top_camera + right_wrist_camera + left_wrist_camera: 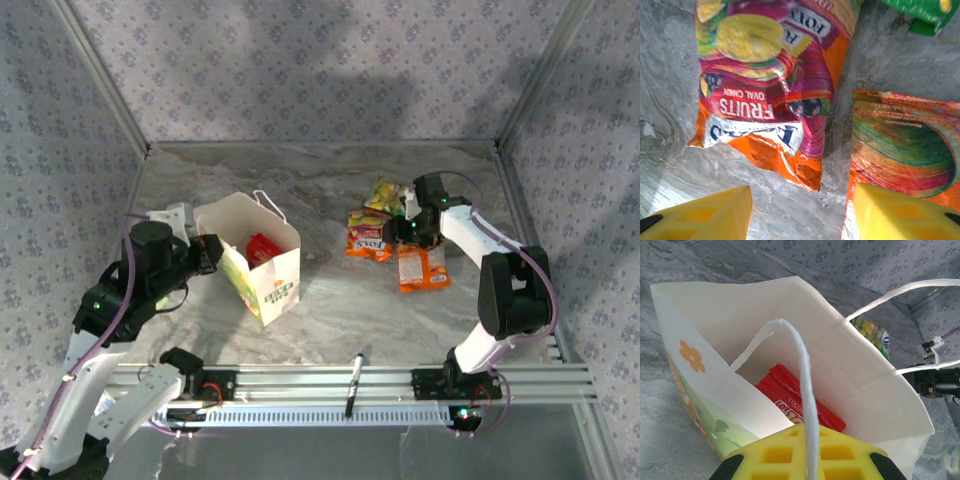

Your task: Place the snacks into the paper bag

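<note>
The cream paper bag (262, 262) stands open at centre-left with a red packet (264, 247) inside. My left gripper (205, 252) is at the bag's left rim. In the left wrist view its yellow fingers (840, 460) are closed together on a white loop handle (807, 395), above the red packet (800, 407). My right gripper (415, 218) hovers open over the loose snacks. These are a yellow-green packet (383, 192), a purple and orange FOXS packet (369, 240) and an orange-pink packet (422, 268). Bare table lies between the right fingers (705, 215), with the FOXS packet (770, 85) just ahead and the orange-pink packet (905, 145) partly under the right finger.
A black pen (354, 383) lies on the rail at the near edge. Patterned walls close in the marble table (330, 300) on three sides. A bright green edge (920, 12) shows at the top right of the right wrist view.
</note>
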Motion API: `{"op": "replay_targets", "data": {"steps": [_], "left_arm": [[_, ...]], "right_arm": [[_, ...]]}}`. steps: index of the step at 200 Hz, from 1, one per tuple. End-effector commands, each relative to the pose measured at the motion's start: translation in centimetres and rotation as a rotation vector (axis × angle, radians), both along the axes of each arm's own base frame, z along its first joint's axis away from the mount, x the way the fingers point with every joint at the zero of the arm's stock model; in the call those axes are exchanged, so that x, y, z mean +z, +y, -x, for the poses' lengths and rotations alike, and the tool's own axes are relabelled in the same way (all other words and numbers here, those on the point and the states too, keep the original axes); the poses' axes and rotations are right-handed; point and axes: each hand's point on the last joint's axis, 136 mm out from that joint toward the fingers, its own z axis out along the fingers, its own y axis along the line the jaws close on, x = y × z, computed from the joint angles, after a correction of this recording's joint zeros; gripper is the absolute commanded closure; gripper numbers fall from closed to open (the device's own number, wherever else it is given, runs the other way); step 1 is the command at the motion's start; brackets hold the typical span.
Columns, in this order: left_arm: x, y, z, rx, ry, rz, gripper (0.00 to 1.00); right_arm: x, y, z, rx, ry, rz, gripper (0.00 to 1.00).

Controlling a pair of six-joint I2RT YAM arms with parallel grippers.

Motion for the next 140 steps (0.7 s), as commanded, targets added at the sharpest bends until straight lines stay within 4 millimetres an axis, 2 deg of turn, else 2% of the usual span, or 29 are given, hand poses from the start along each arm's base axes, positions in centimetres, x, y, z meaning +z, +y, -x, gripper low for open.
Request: {"op": "replay_targets", "data": {"steps": [1,140], "left_arm": [[0.2,-0.3,-0.2,-0.021,-0.007,0.002,0.94],[-0.2,0.1,0.4,-0.013,-0.014,0.002,0.94]], "right_arm": [[-1.0,0.4,0.1,-0.014,0.014,-0.005,0.43],[-4.0,1.5,0.4,-0.002,0.086,0.023,0.46]]}}
